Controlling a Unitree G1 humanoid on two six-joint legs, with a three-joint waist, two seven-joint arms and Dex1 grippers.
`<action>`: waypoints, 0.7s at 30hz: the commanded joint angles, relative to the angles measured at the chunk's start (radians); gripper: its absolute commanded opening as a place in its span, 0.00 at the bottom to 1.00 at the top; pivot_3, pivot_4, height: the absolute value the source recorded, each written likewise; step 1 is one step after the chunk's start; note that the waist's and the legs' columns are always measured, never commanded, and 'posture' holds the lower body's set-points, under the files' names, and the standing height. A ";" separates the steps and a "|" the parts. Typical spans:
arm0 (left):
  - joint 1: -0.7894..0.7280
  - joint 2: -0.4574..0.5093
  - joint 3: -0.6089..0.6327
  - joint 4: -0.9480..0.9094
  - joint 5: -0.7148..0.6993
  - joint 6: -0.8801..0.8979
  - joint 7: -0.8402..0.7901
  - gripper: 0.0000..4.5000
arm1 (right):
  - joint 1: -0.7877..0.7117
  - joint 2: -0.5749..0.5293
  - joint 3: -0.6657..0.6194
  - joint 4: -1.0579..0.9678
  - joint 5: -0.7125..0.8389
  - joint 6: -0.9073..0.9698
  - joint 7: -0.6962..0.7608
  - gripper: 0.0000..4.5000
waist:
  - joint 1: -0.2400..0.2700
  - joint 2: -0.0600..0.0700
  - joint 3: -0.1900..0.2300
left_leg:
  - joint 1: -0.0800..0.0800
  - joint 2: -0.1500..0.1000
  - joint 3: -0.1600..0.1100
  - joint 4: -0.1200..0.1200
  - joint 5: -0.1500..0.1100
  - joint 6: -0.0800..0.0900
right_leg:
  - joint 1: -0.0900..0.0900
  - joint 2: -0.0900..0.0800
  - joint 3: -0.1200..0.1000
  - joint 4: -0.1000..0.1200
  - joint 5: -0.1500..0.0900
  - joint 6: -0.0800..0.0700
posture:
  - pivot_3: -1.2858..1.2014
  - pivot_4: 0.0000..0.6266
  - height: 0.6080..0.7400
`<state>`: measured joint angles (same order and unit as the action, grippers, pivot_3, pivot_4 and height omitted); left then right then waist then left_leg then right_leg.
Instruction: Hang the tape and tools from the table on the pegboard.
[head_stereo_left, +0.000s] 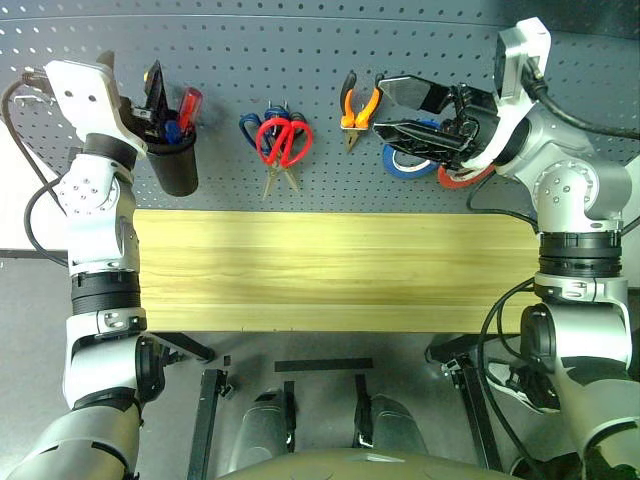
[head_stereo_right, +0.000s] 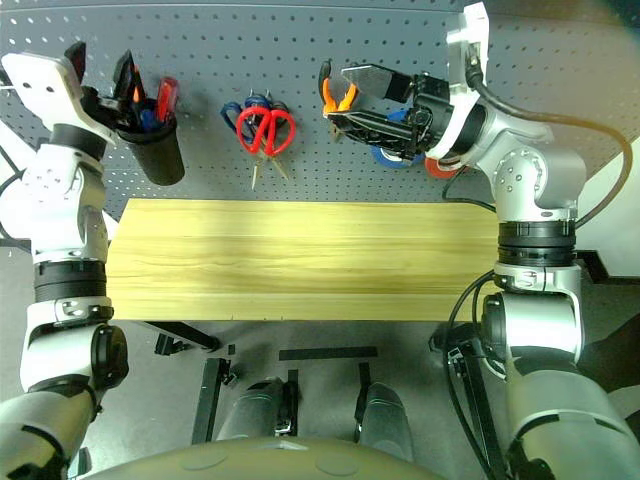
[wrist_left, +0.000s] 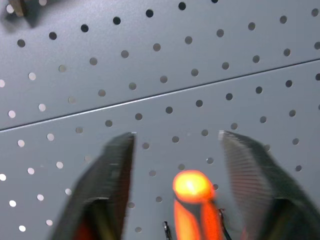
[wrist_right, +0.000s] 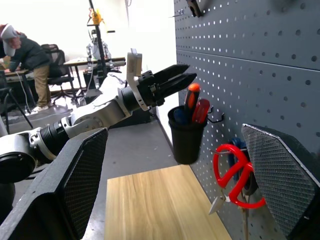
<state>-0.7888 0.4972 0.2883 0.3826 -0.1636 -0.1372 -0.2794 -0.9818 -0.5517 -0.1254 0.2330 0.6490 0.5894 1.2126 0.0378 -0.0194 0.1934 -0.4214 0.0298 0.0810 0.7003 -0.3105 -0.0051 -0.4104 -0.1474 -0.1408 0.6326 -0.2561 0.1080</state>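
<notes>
The red-handled scissors (head_stereo_left: 283, 140) and the orange-and-black pliers (head_stereo_left: 358, 108) hang on the dark grey pegboard (head_stereo_left: 300, 40). The screwdriver's orange handle end (wrist_left: 192, 186) stands up out of a black cup (head_stereo_left: 172, 165) hung on the board. My left gripper (head_stereo_left: 130, 68) is open just above the cup. Its fingers (wrist_left: 117, 165) stand either side of that handle without touching it. My right gripper (head_stereo_left: 382, 104) is open and empty, pointing left in front of the coloured rolls. The tape is partly hidden. The wood table (head_stereo_left: 330, 270) lies below the board.
A blue roll (head_stereo_left: 405, 165) and a red roll (head_stereo_left: 455, 180) hang behind my right gripper. Blue-handled scissors (head_stereo_left: 250, 125) hang under the red ones. A red screwdriver (head_stereo_left: 190, 105) also stands in the cup. A person (wrist_right: 25, 55) bends over a desk far off.
</notes>
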 joint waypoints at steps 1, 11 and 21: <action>0.005 0.007 0.013 -0.046 -0.035 -0.024 -0.026 0.94 | 0.001 -0.026 -0.016 -0.051 0.006 -0.008 -0.001 1.00 | 0.000 0.000 0.000 | 0.000 0.000 0.000 0.000 0.000 0.000 | 0.000 0.000 0.000 0.000 0.000 0.000 | 0.55 0.17 0.94; 0.298 0.157 0.023 -0.448 -0.452 0.334 -0.501 0.99 | 0.073 -0.030 0.044 -0.081 -0.022 0.005 0.004 1.00 | -0.004 0.000 0.000 | 0.002 0.001 0.001 0.000 0.000 0.000 | 0.000 0.000 0.001 0.001 0.000 0.000 | 0.56 0.18 0.94; 0.635 0.302 0.022 -0.543 -0.478 0.405 -0.771 0.99 | 0.144 -0.068 0.162 0.008 -0.134 -0.069 0.132 1.00 | 0.007 0.001 -0.001 | 0.010 0.001 0.003 0.000 0.000 -0.001 | 0.007 0.000 0.004 0.002 0.000 0.000 | 0.58 0.17 0.94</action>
<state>-0.1576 0.7908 0.2989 -0.1272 -0.6556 0.3004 -1.0318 -0.8261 -0.6103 0.0539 0.2412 0.5176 0.5415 1.3377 0.0451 -0.0181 0.1927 -0.4114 0.0306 0.0838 0.6998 -0.3102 -0.0058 -0.4037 -0.1478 -0.1372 0.6344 -0.2562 0.1078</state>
